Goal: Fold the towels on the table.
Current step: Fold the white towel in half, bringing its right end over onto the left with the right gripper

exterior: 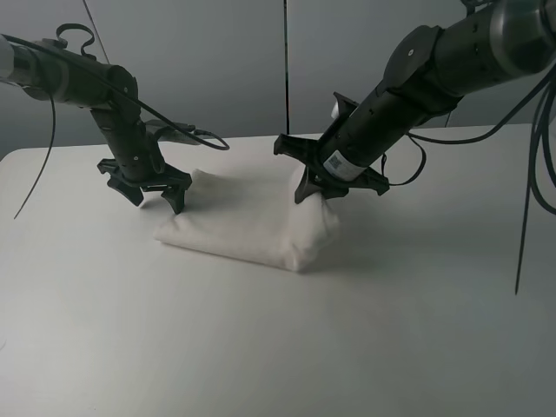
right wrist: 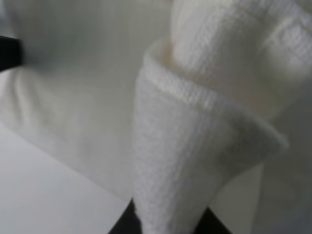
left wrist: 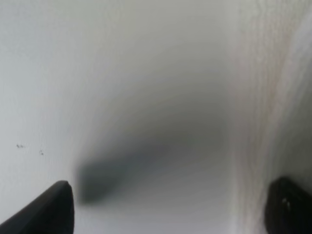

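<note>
the white terry cloth towel [exterior: 248, 228] lies mostly flat in a folded rectangle, only its right end lifted, on the large plain white smooth tabletop [exterior: 261, 347], toward its far edge in the high view. there the right gripper [exterior: 307, 193] is clenched on the middle of the towel's right end and holds it up in a small peak, while the left gripper [exterior: 158, 201] hangs released, jaws spread, just beside the towel's left end with nothing between them. the risk from here: only the middle of the right end is held, so pulling it across could drag the whole towel sideways instead of laying one layer over, leaving a crooked fold. in the left wrist view the left gripper [left wrist: 168, 214] shows two dark fingertips [left wrist: 48, 209] wide apart over bare tabletop [left wrist: 122, 73], with the towel [left wrist: 273, 97] running beside one of them; if it closes where it is, it may catch only a sliver of cloth, or none, and miss the corner. in the right wrist view the right gripper [right wrist: 170, 226] pinches a rolled, doubled-over fold of towel [right wrist: 195, 161]; how many layers sit in the pinch i cannot tell, and a thick roll in a narrow bite could slip out, or carry extra layers along.
</note>
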